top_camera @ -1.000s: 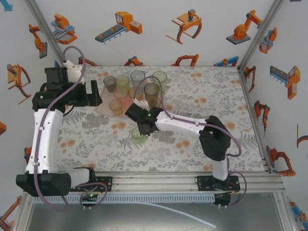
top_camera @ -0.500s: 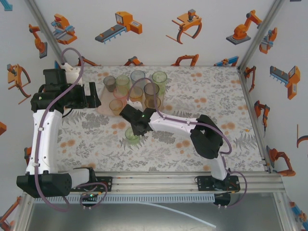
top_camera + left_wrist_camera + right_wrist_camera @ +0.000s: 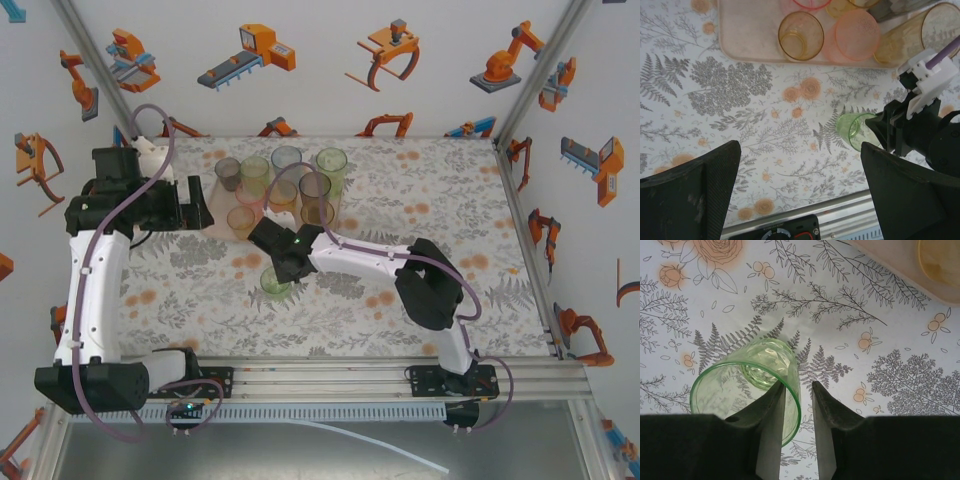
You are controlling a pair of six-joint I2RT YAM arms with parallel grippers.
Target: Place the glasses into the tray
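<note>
right gripper (image 3: 798, 390): jaws slightly apart astride the rim wall, not clamping | green tumbler (image 3: 740, 385): on floral table (image 3: 880, 390), near pink tray (image 3: 745, 35), outside it | handling: likely light, thin, slippery; pinch rim wall gently

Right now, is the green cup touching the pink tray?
Apart. The left wrist view shows it plainly: the green cup sits out on the flowery cloth, and a wide stretch of cloth lies between it and the pink tray's edge.

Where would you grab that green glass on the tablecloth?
Probably by its thin rim wall, from above: the green glass seems to stand mouth up, so one finger goes inside, one outside, as the right gripper sits now.
</note>
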